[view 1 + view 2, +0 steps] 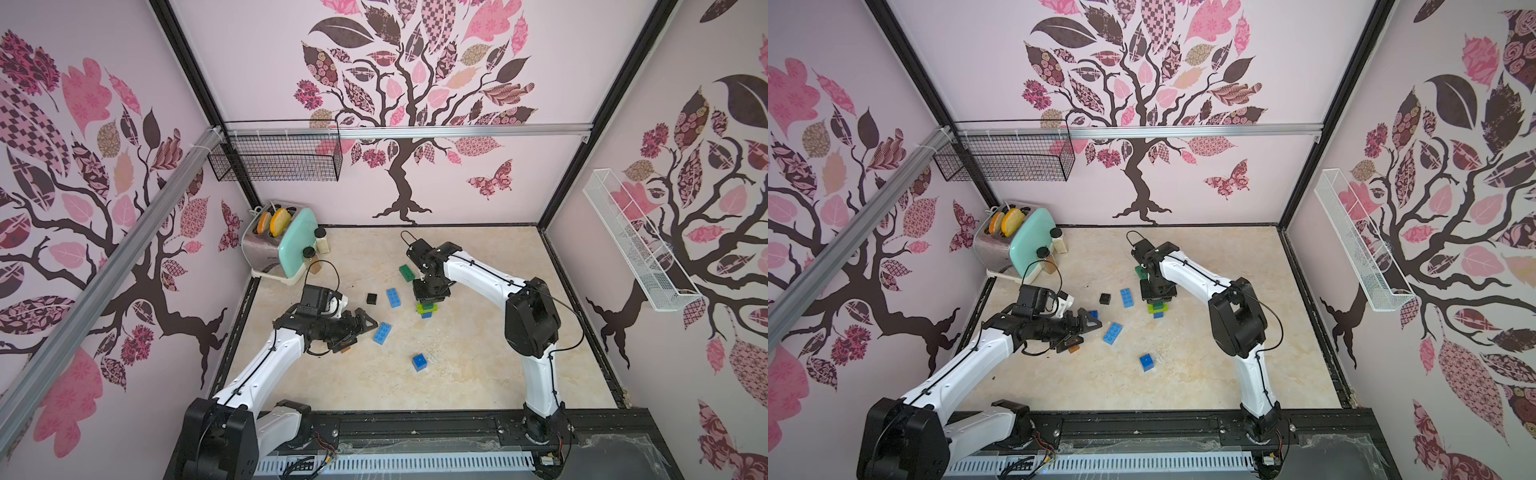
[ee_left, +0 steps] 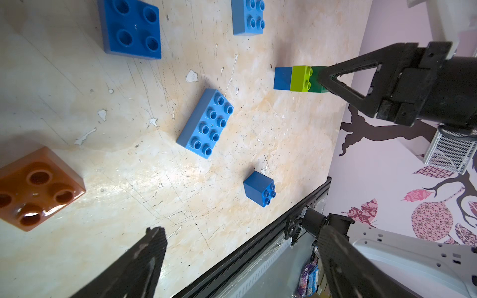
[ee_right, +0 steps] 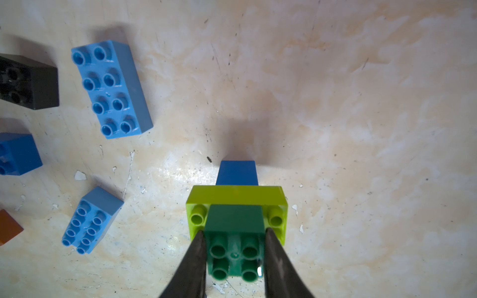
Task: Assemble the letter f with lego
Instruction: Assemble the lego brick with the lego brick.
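Observation:
A small lego stack point(image 1: 427, 308) point(image 1: 1158, 308) stands mid-table: a blue brick at the bottom, an oblong lime green brick point(image 3: 236, 196) on it, a dark green square brick point(image 3: 235, 219) on top. My right gripper point(image 3: 234, 231) comes straight down and is shut on the dark green brick, one finger on each side. My left gripper point(image 1: 360, 332) point(image 2: 242, 227) hangs open and empty to the left, low over a brown brick point(image 2: 38, 188). Loose on the table lie two light blue oblongs point(image 1: 393, 298) point(image 1: 382, 332), a blue square point(image 1: 419, 361), a black square point(image 1: 372, 298) and a dark green oblong point(image 1: 407, 272).
A toaster point(image 1: 278, 245) with two jars point(image 1: 322, 240) beside it stands in the back left corner. Another blue square point(image 1: 1093, 314) lies by my left gripper's fingers. A black rail point(image 1: 415, 424) runs along the table's front edge. Wire baskets point(image 1: 278, 156) hang on the walls.

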Controlling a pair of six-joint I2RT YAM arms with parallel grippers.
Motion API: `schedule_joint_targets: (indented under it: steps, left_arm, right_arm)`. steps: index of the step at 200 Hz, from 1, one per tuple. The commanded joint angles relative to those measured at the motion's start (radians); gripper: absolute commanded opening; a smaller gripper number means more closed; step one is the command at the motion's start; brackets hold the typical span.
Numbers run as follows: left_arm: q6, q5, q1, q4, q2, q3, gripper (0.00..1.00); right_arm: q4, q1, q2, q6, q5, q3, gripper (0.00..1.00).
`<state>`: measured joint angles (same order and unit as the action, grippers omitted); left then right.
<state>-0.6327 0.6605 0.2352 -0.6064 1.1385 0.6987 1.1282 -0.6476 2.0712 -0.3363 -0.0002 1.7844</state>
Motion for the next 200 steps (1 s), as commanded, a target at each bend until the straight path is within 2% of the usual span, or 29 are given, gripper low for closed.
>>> schedule_joint_targets:
  steps: [1, 136, 200]
  left_arm:
    - [0.01, 0.007, -0.007, 0.01, -0.002, -0.007, 0.96]
    - [0.009, 0.004, -0.006, 0.013, -0.005, -0.01, 0.96]
    - [0.009, 0.001, -0.006, 0.01, -0.01, -0.01, 0.96]
  right_arm:
    - [0.014, 0.0, 0.016, -0.008, -0.007, -0.017, 0.28]
    - [0.056, -0.001, -0.007, -0.004, 0.011, 0.056, 0.32]
    - [0.054, 0.0, -0.009, -0.006, 0.014, 0.051, 0.41]
